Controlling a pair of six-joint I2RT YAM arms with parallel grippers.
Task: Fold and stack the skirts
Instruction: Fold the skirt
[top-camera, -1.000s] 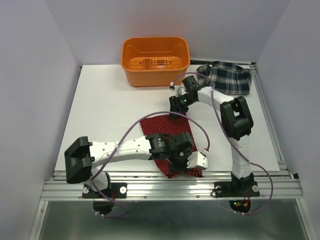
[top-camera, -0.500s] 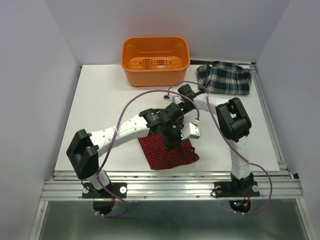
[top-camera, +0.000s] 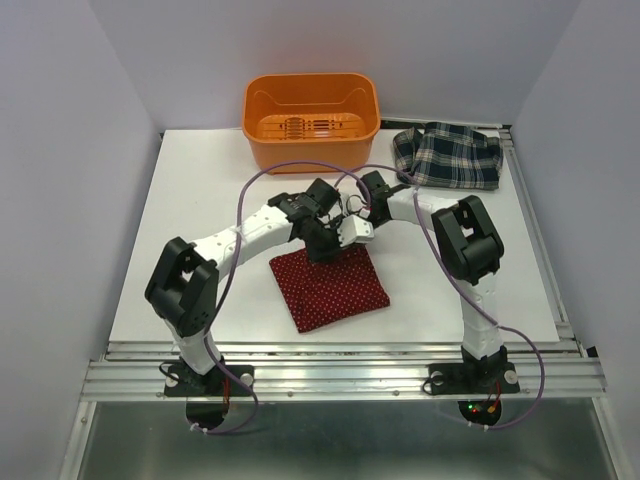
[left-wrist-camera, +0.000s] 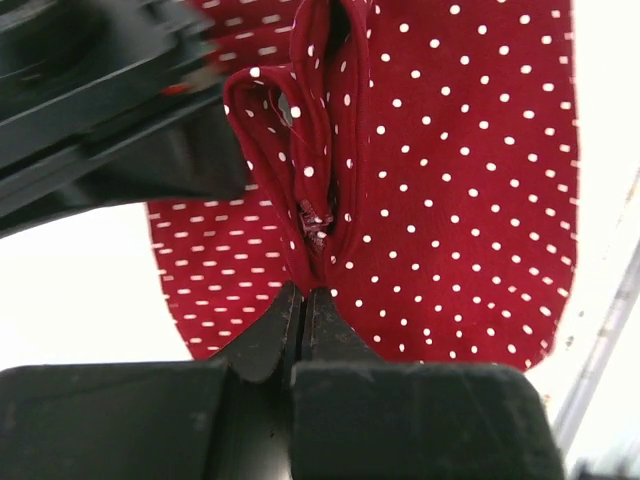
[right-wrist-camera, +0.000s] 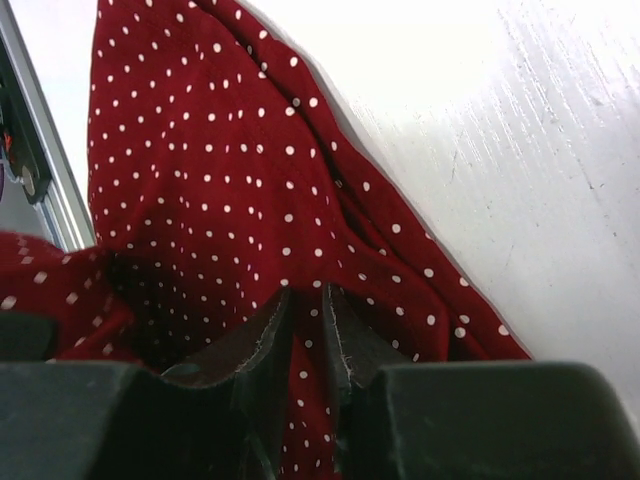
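Where the red skirt (top-camera: 335, 287) bunches, the left gripper (left-wrist-camera: 303, 292) clamps its far edge and the right gripper (right-wrist-camera: 305, 298) (adjacent) is still closing on it.

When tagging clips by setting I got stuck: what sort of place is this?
Probably a lab test bench: white table inside plain walls, left arm and right arm bolted to a metal rail.

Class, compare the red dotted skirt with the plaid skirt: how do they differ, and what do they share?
The red skirt has white dots; the plaid skirt has dark checks. The red skirt lies mid-table, folded roughly square; the plaid skirt lies rumpled at the far right corner. The left gripper pinches the red skirt; no gripper holds the plaid skirt. Both rest on the white table.
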